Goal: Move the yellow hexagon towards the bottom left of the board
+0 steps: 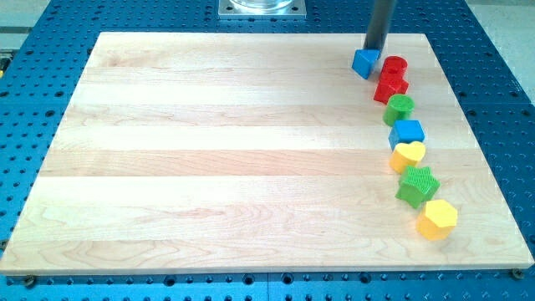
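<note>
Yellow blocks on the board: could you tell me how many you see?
2. The yellow heart sits mid-column at the view's right; the yellow hexagon ends that column at the bottom. None seems hidden.

A pale wooden table point(234, 150) of lengthwise planks lies on a blue perforated base point(33, 25); a grey metal mount point(262, 7) shows at the view's top edge. Eight blocks run in a loose column down the view's right side: a blue cube point(364, 63) stands topmost and a little to the left; just beside it a red cylinder point(395, 65); touching below that, a red star-like block point(390, 87); then a green cylinder point(399, 108); a blue pentagon-like block point(407, 132); a yellow heart point(408, 155) touching it; a green star point(417, 186); a yellow hexagon lowest of these.
</note>
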`<state>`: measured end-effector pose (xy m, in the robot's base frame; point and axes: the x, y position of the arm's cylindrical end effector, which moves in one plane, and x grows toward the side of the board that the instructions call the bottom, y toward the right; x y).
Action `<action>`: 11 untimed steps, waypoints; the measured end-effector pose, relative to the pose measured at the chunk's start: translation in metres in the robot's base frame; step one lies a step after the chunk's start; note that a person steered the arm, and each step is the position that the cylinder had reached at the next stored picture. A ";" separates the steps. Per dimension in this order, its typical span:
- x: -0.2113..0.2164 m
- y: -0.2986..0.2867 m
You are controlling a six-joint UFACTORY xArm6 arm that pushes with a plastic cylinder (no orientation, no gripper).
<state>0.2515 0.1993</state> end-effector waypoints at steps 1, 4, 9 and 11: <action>0.000 0.007; 0.002 0.062; 0.323 0.064; 0.326 -0.070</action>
